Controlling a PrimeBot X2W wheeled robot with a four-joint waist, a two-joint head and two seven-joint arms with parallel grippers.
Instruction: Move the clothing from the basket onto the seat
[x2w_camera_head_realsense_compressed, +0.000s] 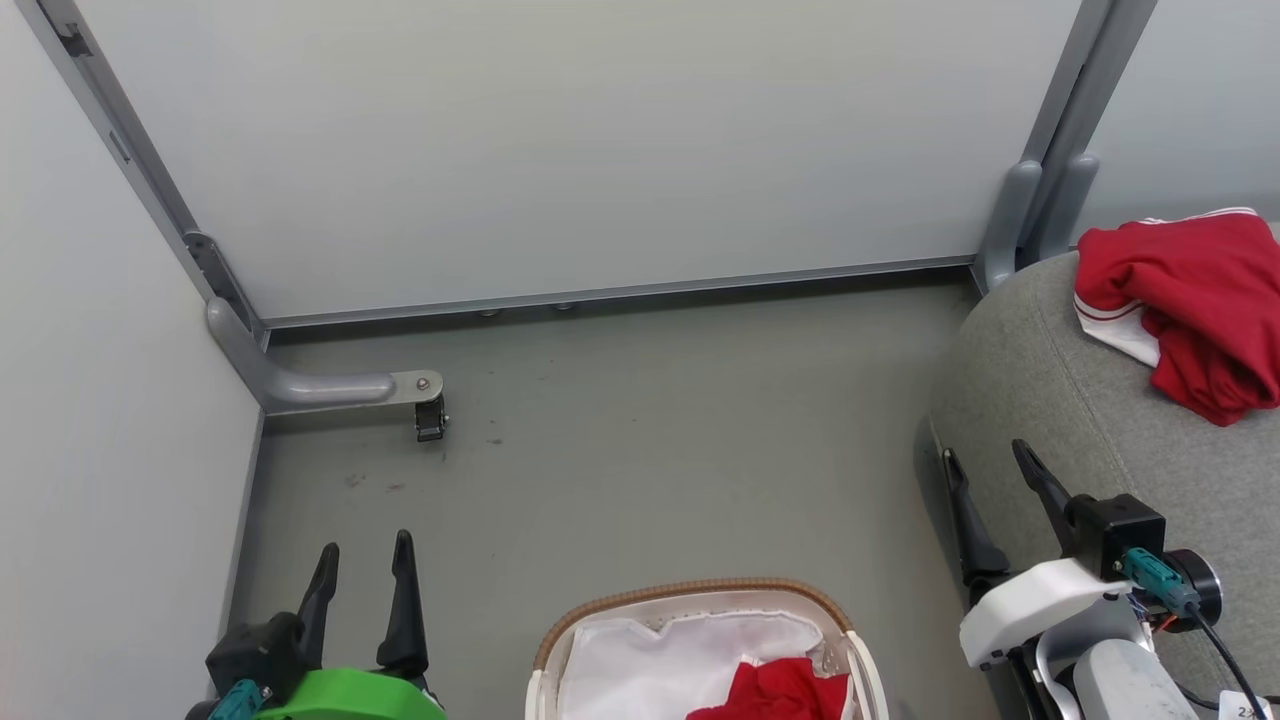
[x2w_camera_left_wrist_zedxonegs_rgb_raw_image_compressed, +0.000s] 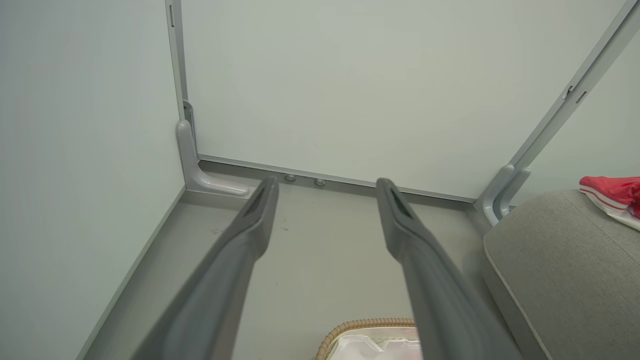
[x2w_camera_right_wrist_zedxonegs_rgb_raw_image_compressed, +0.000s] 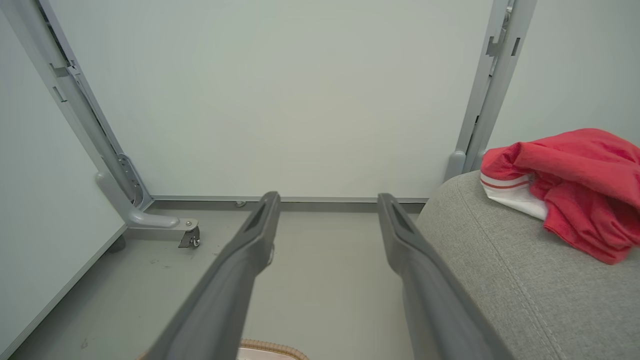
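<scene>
A red garment with white bands (x2w_camera_head_realsense_compressed: 1190, 300) lies crumpled on the grey seat (x2w_camera_head_realsense_compressed: 1060, 400) at the right; the same garment (x2w_camera_right_wrist_zedxonegs_rgb_raw_image_compressed: 570, 185) shows on the seat (x2w_camera_right_wrist_zedxonegs_rgb_raw_image_compressed: 500, 270) in the right wrist view. More red clothing (x2w_camera_head_realsense_compressed: 775, 692) lies in the white basket (x2w_camera_head_realsense_compressed: 690, 592) on its white liner, at the bottom centre. My left gripper (x2w_camera_head_realsense_compressed: 365, 552) hangs open left of the basket, empty. My right gripper (x2w_camera_head_realsense_compressed: 985, 455) stands open against the seat's front side, empty. In the left wrist view the basket's rim (x2w_camera_left_wrist_zedxonegs_rgb_raw_image_compressed: 350, 326) shows below the fingers (x2w_camera_left_wrist_zedxonegs_rgb_raw_image_compressed: 260, 210).
Pale partition walls (x2w_camera_head_realsense_compressed: 560, 140) close off the back and left. A grey partition foot with a small caster (x2w_camera_head_realsense_compressed: 430, 418) juts onto the grey floor (x2w_camera_head_realsense_compressed: 640, 440) at back left. Grey posts (x2w_camera_head_realsense_compressed: 1040, 200) stand behind the seat.
</scene>
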